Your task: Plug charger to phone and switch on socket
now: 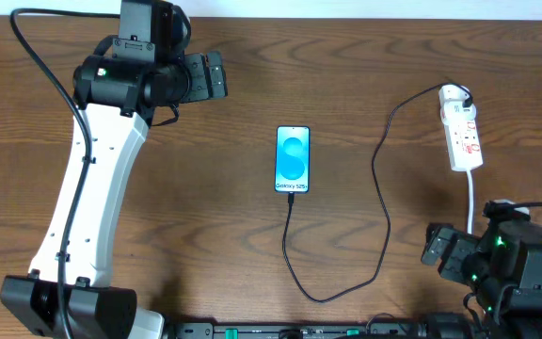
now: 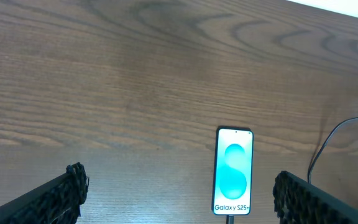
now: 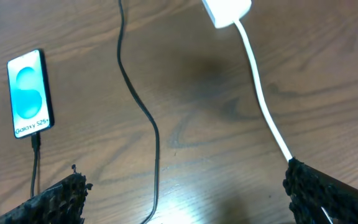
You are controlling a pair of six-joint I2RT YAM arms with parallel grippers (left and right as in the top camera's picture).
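The phone (image 1: 292, 158) lies flat mid-table, screen lit blue and white with "Galaxy S25+"; it also shows in the left wrist view (image 2: 233, 171) and right wrist view (image 3: 29, 93). The charger (image 1: 384, 202), a thin black cable, runs from the phone's near end, loops forward and up to the socket (image 1: 463, 129), a white power strip at the right. Its plug tip sits in the phone's bottom port (image 3: 35, 140). My left gripper (image 1: 212, 75) is open and empty at the far left. My right gripper (image 1: 438, 250) is open and empty near the front right.
The socket's white cord (image 1: 475, 193) runs toward the right arm and passes by the right finger in the right wrist view (image 3: 263, 106). The table is brown wood. A black rail runs along the front edge (image 1: 299, 331).
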